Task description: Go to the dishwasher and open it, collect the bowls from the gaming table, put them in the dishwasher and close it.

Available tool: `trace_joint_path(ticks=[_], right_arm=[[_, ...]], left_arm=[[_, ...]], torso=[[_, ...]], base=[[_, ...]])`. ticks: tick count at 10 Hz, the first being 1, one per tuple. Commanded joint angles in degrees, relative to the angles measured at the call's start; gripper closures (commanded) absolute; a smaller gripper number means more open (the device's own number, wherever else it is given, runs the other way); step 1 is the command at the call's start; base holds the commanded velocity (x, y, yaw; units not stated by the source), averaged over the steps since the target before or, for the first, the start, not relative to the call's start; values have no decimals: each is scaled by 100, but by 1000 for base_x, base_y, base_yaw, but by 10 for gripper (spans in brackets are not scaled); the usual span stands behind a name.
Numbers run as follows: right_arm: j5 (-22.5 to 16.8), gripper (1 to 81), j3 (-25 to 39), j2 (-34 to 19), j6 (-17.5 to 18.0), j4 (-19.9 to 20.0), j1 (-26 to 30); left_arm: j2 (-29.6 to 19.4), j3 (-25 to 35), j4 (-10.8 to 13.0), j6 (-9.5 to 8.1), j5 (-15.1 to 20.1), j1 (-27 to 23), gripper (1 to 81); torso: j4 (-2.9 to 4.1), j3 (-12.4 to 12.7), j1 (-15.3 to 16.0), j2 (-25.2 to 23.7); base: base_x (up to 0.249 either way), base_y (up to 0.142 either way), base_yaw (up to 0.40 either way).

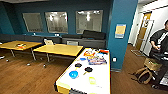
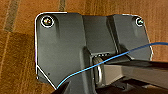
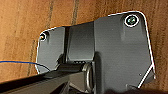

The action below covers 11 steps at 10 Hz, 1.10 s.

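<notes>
A blue bowl and a yellow-green bowl sit apart on the gaming table's white tabletop, near two black paddles. Wrist views face wooden floor; how either arm's jaws stand cannot be told.

Yellow tables, dark sofa, possibly backpack.

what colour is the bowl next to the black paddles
Blue bowl, clearest in the head view.
</notes>
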Motion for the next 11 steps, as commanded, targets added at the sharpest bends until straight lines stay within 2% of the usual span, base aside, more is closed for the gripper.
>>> trace_joint_path(ticks=[1,11], right_arm=[[-257,10,32,-58,-15,-82,267],[-257,10,23,-58,-15,-117,293]], left_arm=[[7,17,-33,-27,324,-240,10],[51,17,-25,-27,325,-240,10]], torso=[[0,0,0,0],[0,0,-2,0]], base=[[63,133,0],[63,133,0]])
